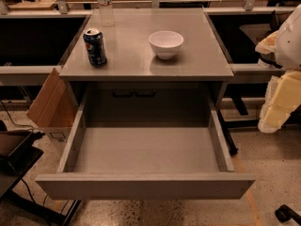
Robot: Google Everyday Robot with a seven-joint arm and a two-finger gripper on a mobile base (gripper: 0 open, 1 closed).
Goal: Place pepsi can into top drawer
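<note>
The pepsi can [95, 47] stands upright on the grey table top [141, 60], near its front left corner. The top drawer [143, 154] is pulled fully out below the table, and nothing lies inside it; its flat front panel [141, 186] is nearest to me. My gripper [278, 102], cream-coloured under the white arm [288, 36], hangs at the right edge of the view. It is to the right of the table and drawer, far from the can, and holds nothing I can see.
A white bowl [166, 43] sits right of the table's centre. A clear water bottle [105, 4] stands at the back left. A cardboard box [51, 106] leans by the table's left side. A dark stand [16, 157] is at the lower left.
</note>
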